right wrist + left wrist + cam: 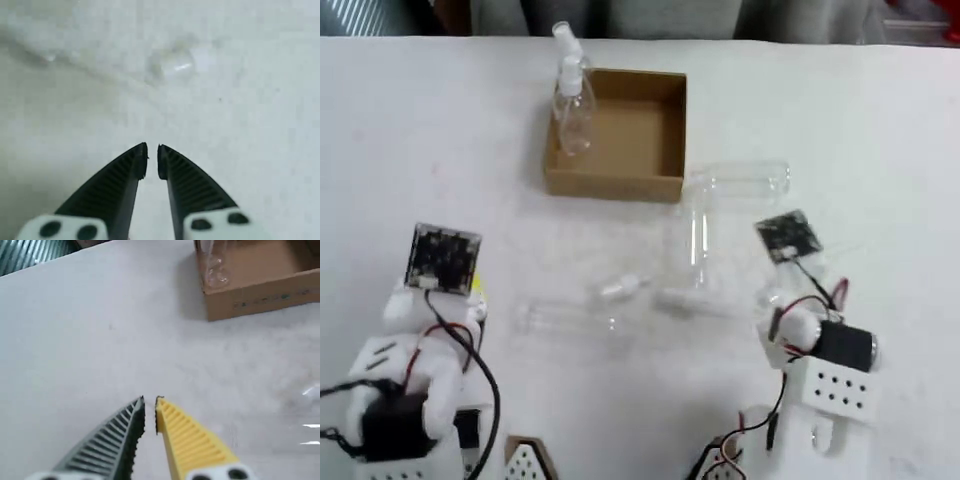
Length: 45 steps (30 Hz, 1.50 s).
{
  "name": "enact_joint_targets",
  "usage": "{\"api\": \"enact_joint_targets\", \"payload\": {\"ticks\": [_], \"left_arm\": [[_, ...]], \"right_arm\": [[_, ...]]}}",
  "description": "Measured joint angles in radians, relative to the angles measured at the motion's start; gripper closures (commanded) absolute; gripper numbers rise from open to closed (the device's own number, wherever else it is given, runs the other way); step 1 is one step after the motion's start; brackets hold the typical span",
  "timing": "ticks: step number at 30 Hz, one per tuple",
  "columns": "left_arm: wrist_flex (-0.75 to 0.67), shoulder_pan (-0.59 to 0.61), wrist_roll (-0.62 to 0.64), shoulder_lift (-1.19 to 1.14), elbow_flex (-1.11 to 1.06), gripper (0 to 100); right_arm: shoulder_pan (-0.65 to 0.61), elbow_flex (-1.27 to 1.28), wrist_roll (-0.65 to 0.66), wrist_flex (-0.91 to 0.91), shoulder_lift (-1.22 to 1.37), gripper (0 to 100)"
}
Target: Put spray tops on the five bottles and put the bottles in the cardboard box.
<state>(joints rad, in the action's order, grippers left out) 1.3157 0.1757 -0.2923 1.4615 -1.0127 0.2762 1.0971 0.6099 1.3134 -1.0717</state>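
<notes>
Left claw (pixel 150 407) has its grey and yellow sides together on nothing, tips over bare worktop (pixel 75 340); right claw (pixel 152 159) is likewise closed and empty, with a blurred clear shape ahead at 12 o'clock; in the high view the cardboard box (pixel 616 186) sits at 12 o'clock of the worktop, at roughly 1 o'clock from the left arm; a capped bottle (pixel 572 105) leans at its 9 o'clock wall; three bare bottles lie outside, one (pixel 745 180) at the box's 4 o'clock corner, one (pixel 698 240) just beside it, one (pixel 555 318) at 7 o'clock; what looks like a loose spray top (pixel 618 289) lies between them.
</notes>
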Motion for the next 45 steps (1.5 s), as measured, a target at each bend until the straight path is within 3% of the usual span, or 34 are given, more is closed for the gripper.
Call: {"api": "enact_joint_targets", "payload": {"ticks": [5, 8, 12, 14, 18, 23, 26, 36, 45], "left_arm": [[0.068, -0.123, -0.138, -0.318, 0.193, 94], [0.115, -0.219, -0.319, -0.499, 0.253, 94], [0.155, -0.33, -0.638, -0.606, 0.261, 94], [0.155, -0.394, -0.701, -0.624, 0.241, 94], [0.157, -0.548, -0.733, -0.631, 0.207, 93], [0.164, -0.712, -0.767, -0.631, 0.207, 82], [0.166, -0.766, -0.767, -0.631, 0.207, 81], [0.161, -0.79, -0.83, -0.631, 0.206, 81], [0.002, -0.79, -0.83, -0.701, 0.104, 75]], "right_arm": [[0.292, 0.149, 0.0, -0.138, -0.009, 98.1], [0.442, 0.181, 0.0, -0.164, -0.009, 97.8], [0.548, 0.222, 0.002, -0.172, -0.011, 98.1], [0.58, 0.255, 0.037, -0.173, -0.012, 98.1], [0.649, 0.285, 0.127, -0.173, -0.014, 98.1], [0.661, 0.293, 0.143, -0.18, -0.014, 98.1], [0.664, 0.293, 0.143, -0.18, -0.014, 98.1], [0.664, 0.301, 0.149, -0.183, -0.014, 98.1], [0.637, 0.319, 0.195, -0.19, -0.014, 98.1]]}}
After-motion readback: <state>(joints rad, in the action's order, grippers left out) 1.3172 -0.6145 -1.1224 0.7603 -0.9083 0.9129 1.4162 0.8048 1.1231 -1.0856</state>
